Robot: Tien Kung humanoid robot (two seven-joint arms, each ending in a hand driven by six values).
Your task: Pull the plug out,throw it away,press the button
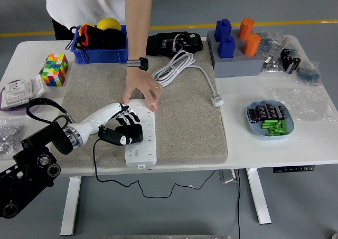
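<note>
The robot's left hand (119, 127) reaches in from the lower left over a grey mat (185, 128) on the white table (296, 144). Its fingers (124, 113) are wrapped around a black plug (130, 134), thumb below and the other fingers above; the plug sits at the left side of a white power strip (142, 133). Whether the plug is seated in its socket or lifted clear cannot be told from this angle. A thin black cable (137, 185) hangs from the plug area over the table's near edge.

A person stands at the far side. One bare arm reaches down across the mat, and the person's hand (141, 88) presses on the far end of the power strip, fingertips touching its top surface. A dark band (138, 63) circles the wrist.

The strip's own white cord (174, 70) lies coiled on the mat behind the hand, and its plug end (217, 99) rests near the mat's right edge.

Along the far edge stand a blue bin (100, 54) holding yellow, red and black items, a black device (173, 42), and a grey block (235, 65) carrying blue and orange pegs. A coloured cube (55, 69) lies at the left. A light blue dish (270, 120) with green and dark parts sits to the right, well apart from the mat.

The robot's right arm does not appear.
</note>
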